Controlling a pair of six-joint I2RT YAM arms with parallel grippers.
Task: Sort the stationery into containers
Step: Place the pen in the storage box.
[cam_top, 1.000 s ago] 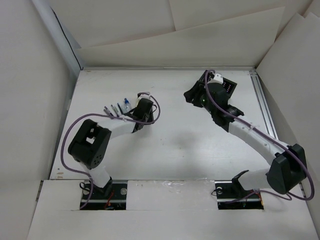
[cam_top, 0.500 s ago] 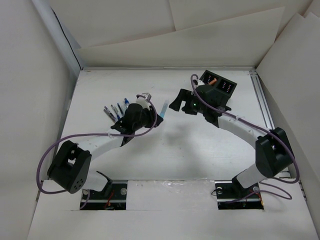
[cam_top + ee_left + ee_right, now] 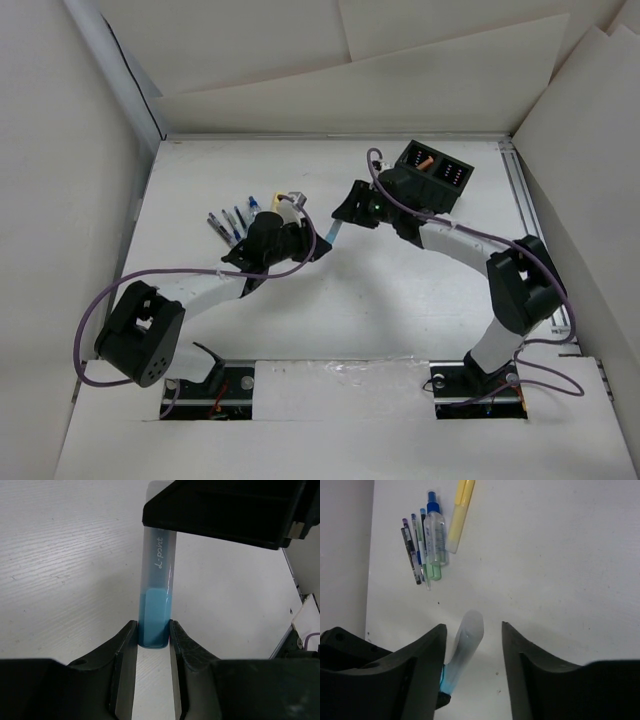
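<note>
A blue marker (image 3: 156, 600) with a frosted clear cap is pinched at its blue end by my left gripper (image 3: 152, 636), which holds it above the table (image 3: 380, 290). My right gripper (image 3: 472, 632) is open, its fingers on either side of the marker's cap (image 3: 469, 635), with a gap on the right side. From above, the two grippers meet at the marker (image 3: 328, 228) mid-table. More stationery (image 3: 422, 545) lies in a loose bunch at the left. The black two-compartment container (image 3: 432, 168) stands at the back right, with an orange item (image 3: 425, 160) in its left compartment.
A small clear spray bottle (image 3: 435, 532) and a yellow highlighter (image 3: 460, 512) lie with the bunch of pens. White walls close in the table on the left and at the back. A metal rail (image 3: 530, 210) runs along the right edge.
The right arm swung left from the container to the marker, its jaws opening wide, then narrowing. The left arm carried the blue marker right, away from the pen bunch.
</note>
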